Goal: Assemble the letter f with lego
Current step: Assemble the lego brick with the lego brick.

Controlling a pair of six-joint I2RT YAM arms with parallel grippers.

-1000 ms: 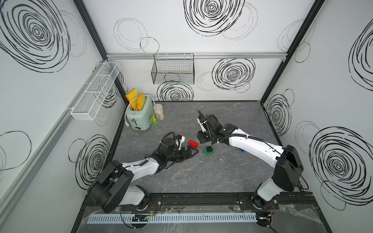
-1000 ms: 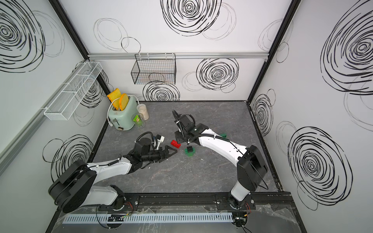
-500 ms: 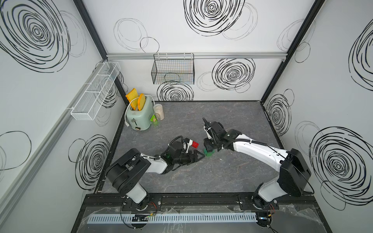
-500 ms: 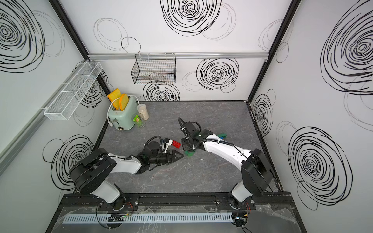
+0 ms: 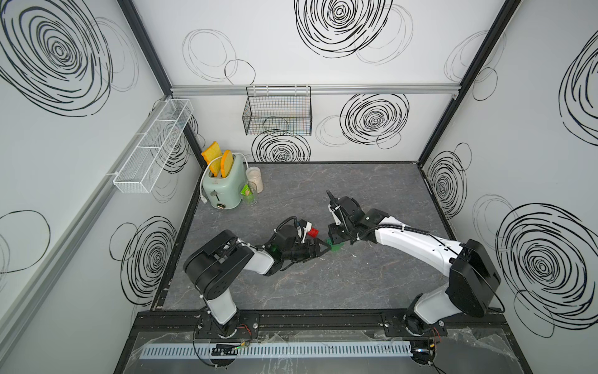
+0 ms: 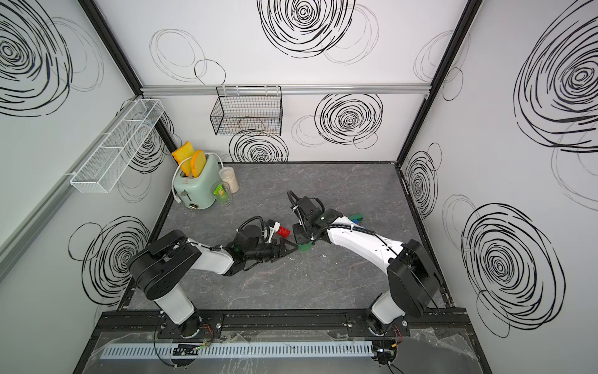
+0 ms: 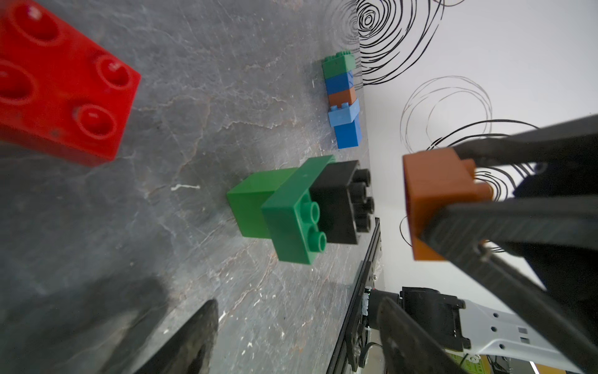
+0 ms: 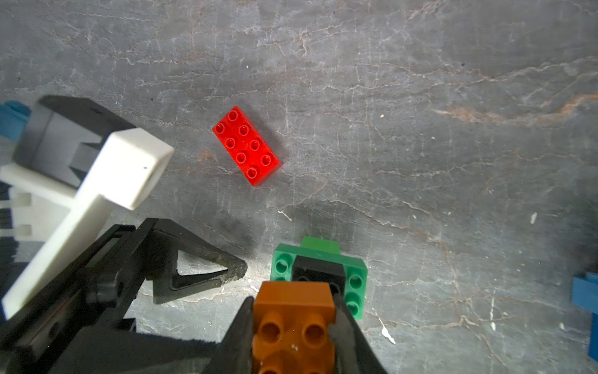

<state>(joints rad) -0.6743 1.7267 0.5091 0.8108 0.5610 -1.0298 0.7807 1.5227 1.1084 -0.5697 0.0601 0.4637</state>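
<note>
Right gripper clamps the orange brick over the green-and-black stack mid desk. Left gripper gapes empty beside it (bracing nothing). Off-centre pressing could tip the stack or miss the studs.

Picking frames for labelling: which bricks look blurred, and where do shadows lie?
Left wrist view: the red brick near the lens is blurred, the green-and-black stack sharp. Right wrist view: that red brick is crisp, soft shadows darken the table by the stack. Both top views: evenly lit.
</note>
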